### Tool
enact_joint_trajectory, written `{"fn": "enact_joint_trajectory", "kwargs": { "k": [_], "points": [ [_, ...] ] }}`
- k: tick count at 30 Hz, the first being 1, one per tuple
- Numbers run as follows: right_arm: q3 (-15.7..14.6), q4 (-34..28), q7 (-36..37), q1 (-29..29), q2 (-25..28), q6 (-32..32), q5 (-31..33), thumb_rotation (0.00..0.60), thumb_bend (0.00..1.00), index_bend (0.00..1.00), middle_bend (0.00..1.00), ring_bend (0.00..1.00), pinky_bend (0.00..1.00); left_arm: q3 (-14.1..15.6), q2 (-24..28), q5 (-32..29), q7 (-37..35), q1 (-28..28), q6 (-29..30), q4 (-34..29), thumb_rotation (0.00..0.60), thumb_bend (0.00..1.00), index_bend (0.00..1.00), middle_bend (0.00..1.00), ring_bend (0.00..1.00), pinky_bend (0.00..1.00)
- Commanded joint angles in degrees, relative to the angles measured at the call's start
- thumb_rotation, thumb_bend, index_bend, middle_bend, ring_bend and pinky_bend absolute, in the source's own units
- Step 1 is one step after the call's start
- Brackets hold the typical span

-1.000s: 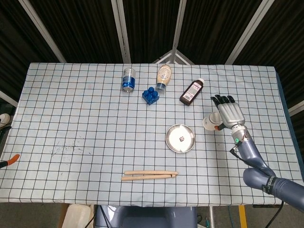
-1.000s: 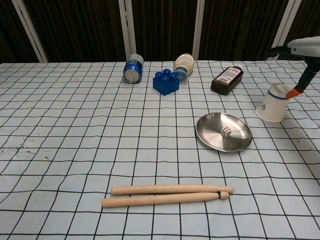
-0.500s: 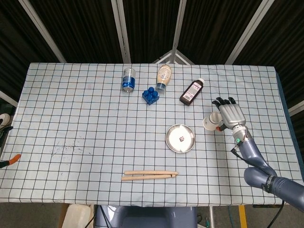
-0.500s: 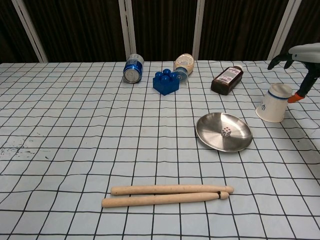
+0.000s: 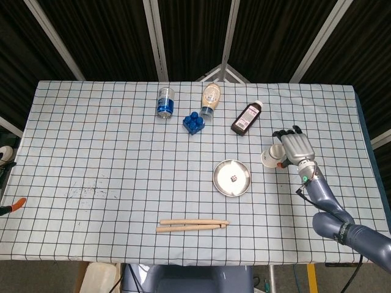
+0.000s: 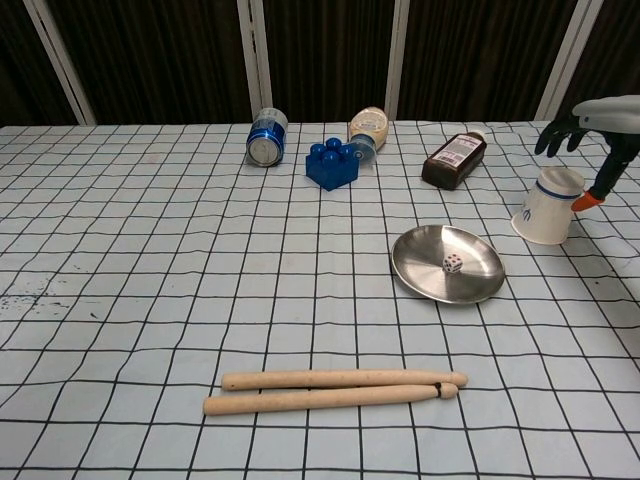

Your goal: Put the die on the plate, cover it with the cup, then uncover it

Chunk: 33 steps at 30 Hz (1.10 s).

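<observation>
right hand [image 5: 295, 148] empty, fingers spread, above cup [image 6: 548, 208] | cup upside down on tabletop [image 5: 91, 140], right of plate [image 6: 420, 272] | die [image 6: 453, 264] on plate | left hand out of view

A small white die [image 6: 453, 264] with dark pips sits inside the round shiny metal plate [image 6: 420, 270]. To the plate's right, apart from it, a white paper cup [image 6: 546, 208] stands upside down.
</observation>
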Motion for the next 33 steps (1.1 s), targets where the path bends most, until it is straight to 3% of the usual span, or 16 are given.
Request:
{"fn": "enact_joint_trajectory", "kwargs": {
  "k": [1, 8, 22, 33],
  "points": [
    [-0.1, 0.7, 0.6, 0.0, -0.3, -0.2, -0.3, 0.600, 0.19, 0.30, 0.30, 0.23, 0.09, 0.0, -0.1, -0.1, 0.1, -0.1, -0.1, 0.0, 0.600, 0.22, 0.18, 0.00, 0.00, 0.06],
    [-0.3, 1.0, 1.2, -0.1, -0.1, -0.3, -0.9, 0.600, 0.32, 0.33, 0.33, 0.24, 0.09, 0.0, -0.3, -0.2, 0.6, -0.2, -0.4, 0.1, 0.600, 0.22, 0.18, 0.00, 0.00, 0.06],
    [-0.7, 0.4, 0.9, 0.2, -0.3, -0.2, -1.3, 0.600, 0.34, 0.34, 0.33, 0.24, 0.09, 0.0, -0.3, -0.3, 0.4, -0.2, -0.5, 0.2, 0.600, 0.22, 0.19, 0.00, 0.00, 0.06],
    [-0.5, -1.5, 1.1, -0.3, 0.5, 1.8, -2.3, 0.600, 0.40, 0.50, 0.43, 0.29, 0.09, -0.1, -0.3, -0.4, 0.4, -0.2, -0.5, 0.1, 0.600, 0.22, 0.19, 0.00, 0.00, 0.06]
  ]
}}
